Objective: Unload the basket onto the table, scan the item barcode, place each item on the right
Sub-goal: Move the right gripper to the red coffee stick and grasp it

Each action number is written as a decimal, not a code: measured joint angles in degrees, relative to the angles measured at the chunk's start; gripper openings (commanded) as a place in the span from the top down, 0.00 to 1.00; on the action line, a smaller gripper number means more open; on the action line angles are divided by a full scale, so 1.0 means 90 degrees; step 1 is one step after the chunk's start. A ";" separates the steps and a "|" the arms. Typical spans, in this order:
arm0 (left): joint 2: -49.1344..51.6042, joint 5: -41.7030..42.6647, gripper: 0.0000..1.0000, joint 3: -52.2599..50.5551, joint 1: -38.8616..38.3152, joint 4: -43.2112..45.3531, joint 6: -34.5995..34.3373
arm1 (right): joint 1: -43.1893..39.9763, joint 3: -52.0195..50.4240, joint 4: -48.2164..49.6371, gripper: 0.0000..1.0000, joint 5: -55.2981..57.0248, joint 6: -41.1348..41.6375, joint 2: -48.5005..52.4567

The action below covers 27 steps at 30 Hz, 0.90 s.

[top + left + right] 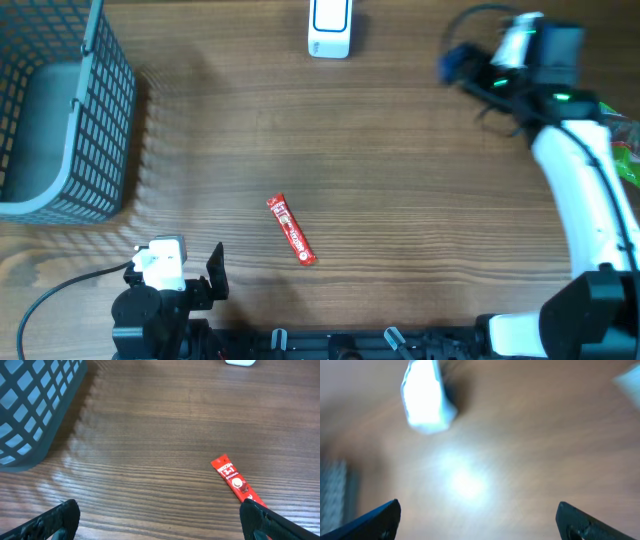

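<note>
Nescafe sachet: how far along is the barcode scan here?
Nothing looks done. The Nescafe sachet lies on the table, untouched. Left fingers and right fingers stand open, empty. Remaining: grasp it and show its barcode to the white scanner.

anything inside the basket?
Nothing shows inside the basket, only its bare grey floor. Its left part runs off the overhead frame, so that side cannot be checked.

Mock shop counter (pixel 400 180): basket (pixel 105 130), scanner (pixel 329 30)
</note>
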 measured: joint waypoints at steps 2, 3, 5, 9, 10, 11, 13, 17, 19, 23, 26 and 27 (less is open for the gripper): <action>0.0000 0.0000 0.00 0.0000 0.0000 0.0000 0.0000 | 0.0648 0.0002 -0.0658 0.03 -0.0301 -0.0056 0.0197; 0.0000 0.0000 0.00 0.0000 0.0000 -0.0002 0.0000 | 0.1027 0.0000 -0.0954 0.02 -0.0406 -0.0136 0.0338; 0.0000 0.0000 0.00 0.0000 0.0000 -0.0002 0.0000 | 0.1642 -0.0005 -0.1307 0.01 -0.0444 -0.0214 0.0583; 0.0000 0.0000 0.00 0.0000 0.0002 -0.0002 0.0000 | 0.3067 -0.0010 -0.1736 0.00 -0.0338 -0.0328 0.1127; 0.0000 0.0000 0.00 0.0000 0.0000 -0.0002 0.0000 | 0.3320 -0.0010 -0.1739 0.00 -0.0308 -0.0328 0.1217; 0.0000 0.0000 0.00 0.0000 0.0000 -0.0002 0.0000 | 0.3604 -0.0010 -0.1727 0.00 -0.0267 -0.0321 0.1314; 0.0000 0.0000 0.00 0.0000 0.0002 -0.0002 0.0000 | 0.4269 -0.0010 -0.1676 0.01 -0.0063 -0.0192 0.1569; 0.0000 0.0000 0.00 0.0000 0.0002 -0.0002 0.0000 | 0.4908 -0.0010 -0.1666 0.01 0.0580 0.0219 0.1894; 0.0000 0.0000 0.00 0.0000 0.0000 -0.0002 0.0000 | 0.5136 -0.0012 -0.1656 0.01 0.0877 0.0364 0.2047; 0.0000 0.0000 0.00 0.0000 0.0000 -0.0002 0.0000 | 0.5450 -0.0012 -0.1489 0.09 0.1399 0.0505 0.2249; 0.0000 0.0000 0.00 0.0000 0.0000 -0.0002 0.0000 | 0.5532 -0.0012 -0.1392 0.12 0.1656 0.0576 0.2341; 0.0000 0.0000 0.00 0.0000 0.0000 -0.0002 0.0000 | 0.5530 -0.0012 -0.1394 0.12 0.1751 0.0580 0.2380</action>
